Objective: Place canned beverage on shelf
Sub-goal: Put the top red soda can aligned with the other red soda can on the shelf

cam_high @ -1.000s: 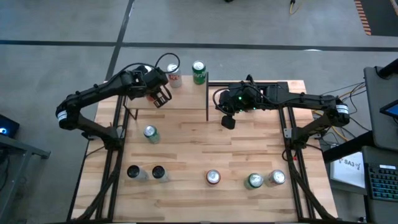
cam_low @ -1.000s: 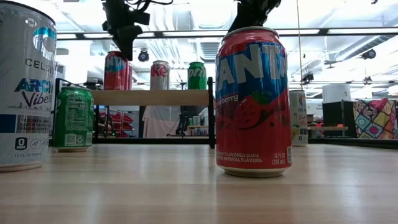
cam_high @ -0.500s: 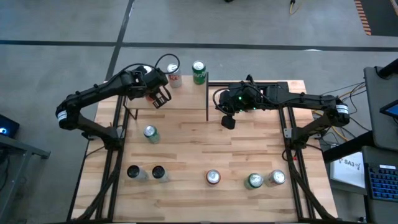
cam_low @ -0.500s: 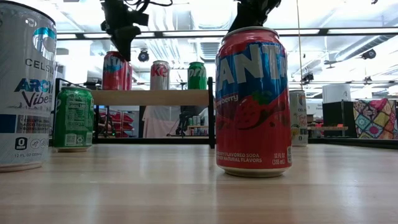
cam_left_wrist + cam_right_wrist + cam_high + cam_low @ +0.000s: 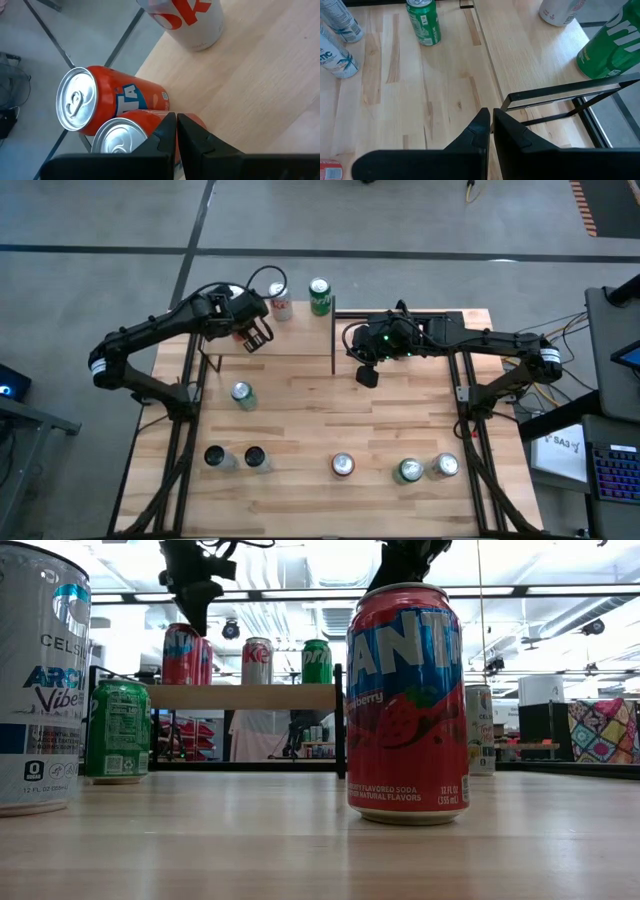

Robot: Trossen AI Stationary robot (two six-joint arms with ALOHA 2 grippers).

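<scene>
The shelf (image 5: 290, 340) stands at the table's far edge, a light board with black posts. On it stand two orange cans (image 5: 100, 100), a white can with red letters (image 5: 278, 306) and a green can (image 5: 320, 296). My left gripper (image 5: 256, 334) is shut and hangs over the shelf's left part, just above the orange cans (image 5: 185, 653). To the right of the shelf, my right gripper (image 5: 367, 375) is shut and held above the table, beside the shelf's near right post (image 5: 506, 102). My left gripper's shut fingertips (image 5: 170, 131) slant down over the rim of the nearer orange can (image 5: 125, 142). In the low view they end right at the can's top (image 5: 190, 628). Whether they touch it I cannot tell.
Loose cans stand on the tabletop (image 5: 300, 420): a green one (image 5: 242, 394) near the shelf's left leg, two dark-topped ones (image 5: 234, 457) at the near left, one near the middle (image 5: 343, 466), two at the near right (image 5: 427, 469). A red strawberry can (image 5: 405, 705) stands large in the low view.
</scene>
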